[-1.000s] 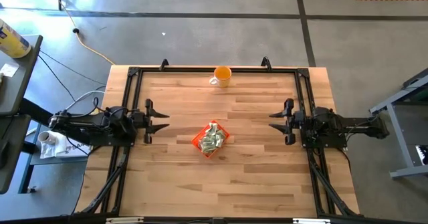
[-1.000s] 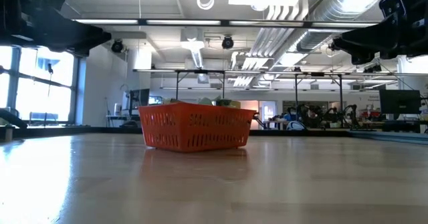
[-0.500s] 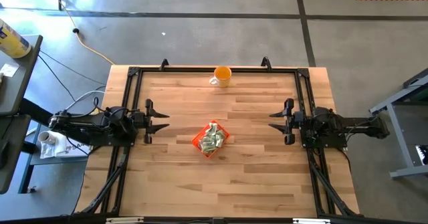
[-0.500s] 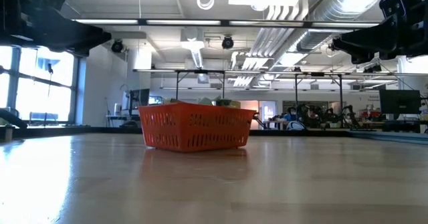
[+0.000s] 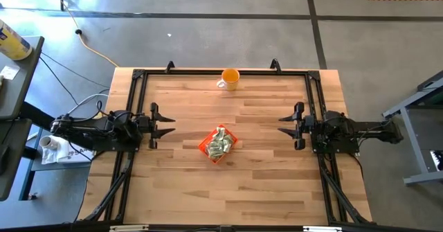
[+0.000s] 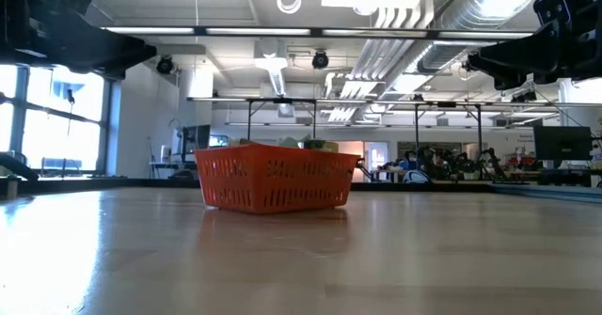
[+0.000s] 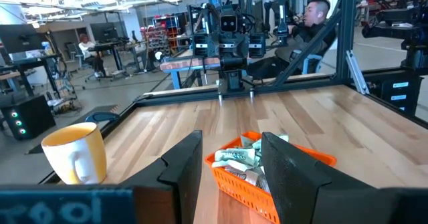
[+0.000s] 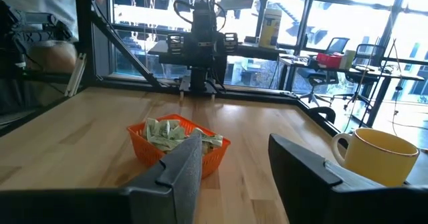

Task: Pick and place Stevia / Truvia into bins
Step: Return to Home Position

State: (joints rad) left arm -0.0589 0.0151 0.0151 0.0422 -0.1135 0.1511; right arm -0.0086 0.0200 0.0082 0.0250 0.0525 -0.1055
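Observation:
A small square orange-red bin (image 5: 218,145) sits flat on the middle of the wooden table, filled with pale green and white Stevia / Truvia sachets (image 5: 220,143). The sachets also show in the bin in both wrist views (image 7: 242,158) (image 8: 168,132). My left gripper (image 5: 166,125) rests level at the table's left side, pointing at the bin, open with nothing between its fingers (image 7: 231,167). My right gripper (image 5: 285,125) rests level at the right side, open and empty too (image 8: 234,164).
An orange mug (image 5: 230,79) with a white handle stands near the table's far edge, behind the bin. A dark metal frame (image 5: 138,76) runs along the table's edges. Bare wood lies around the bin on every side. A person (image 7: 314,20) sits beyond the table.

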